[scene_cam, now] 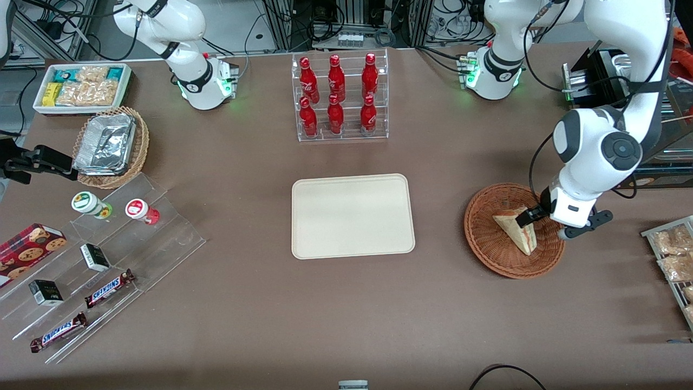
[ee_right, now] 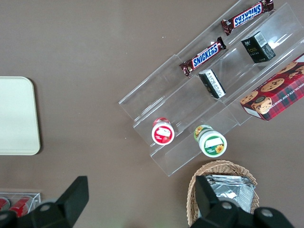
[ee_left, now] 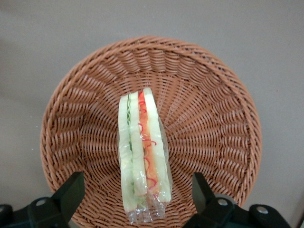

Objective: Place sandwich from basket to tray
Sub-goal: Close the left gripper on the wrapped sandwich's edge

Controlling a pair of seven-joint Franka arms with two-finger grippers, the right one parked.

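Sandwich (ee_left: pixel 142 156) lying in basket (ee_left: pixel 213 137), filling edge up, easy to pinch by flat bread sides. Pincer (ee_left: pixel 135 199) hanging just above, spread wide, one finger each side, holding nothing. Tray (scene_cam: pixel 353 215) bare on worktop (scene_cam: pixel 346 314), well apart, waiting for sandwich.

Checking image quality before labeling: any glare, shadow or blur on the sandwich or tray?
Front view: even light; tray evenly lit without glare; the arm partly covers the sandwich and basket. Left wrist view: sandwich sharp, its clear wrap slightly shiny near the pincer, whose open fingers look softer. Right wrist view: sharp; clear display steps show faint reflections.
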